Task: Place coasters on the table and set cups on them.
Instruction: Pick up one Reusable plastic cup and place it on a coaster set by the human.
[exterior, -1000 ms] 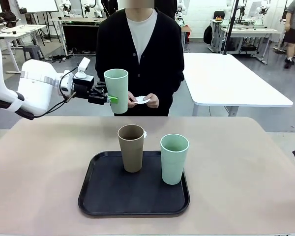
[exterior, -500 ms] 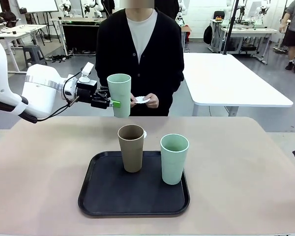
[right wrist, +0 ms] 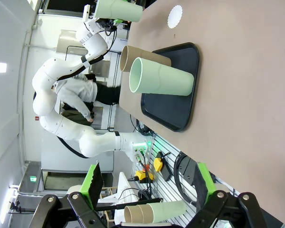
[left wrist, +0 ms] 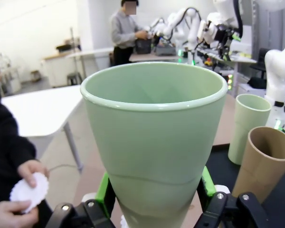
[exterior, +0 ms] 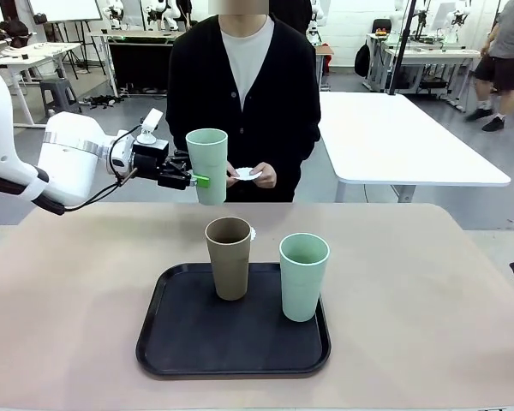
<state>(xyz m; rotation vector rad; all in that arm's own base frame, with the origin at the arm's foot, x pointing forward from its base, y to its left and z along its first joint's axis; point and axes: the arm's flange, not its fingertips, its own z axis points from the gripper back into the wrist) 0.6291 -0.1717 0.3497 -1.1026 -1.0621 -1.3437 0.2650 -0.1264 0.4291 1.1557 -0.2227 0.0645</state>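
My left gripper [exterior: 194,179] is shut on a pale mint cup [exterior: 207,165], held upright in the air over the far edge of the beige table [exterior: 68,282], in front of the person. In the left wrist view the green pads [left wrist: 104,189] clamp this cup [left wrist: 154,137] low on its wall. The person's hands hold white coasters [exterior: 247,174] [left wrist: 29,191]. A brown cup [exterior: 229,257] and a second mint cup [exterior: 303,276] stand on the black tray [exterior: 188,342]. One coaster [right wrist: 175,16] lies on the table beyond the tray. My right gripper [right wrist: 147,185] is open and holds nothing.
The tray sits at the table's middle front. The beige tabletop is bare to the left and right of it. A white table [exterior: 403,137] stands behind at the right. The person stands close to the far edge.
The left gripper has carried the mint cup a little to the right and lower, then held still. The cups on the tray and the person's hands have stayed put.
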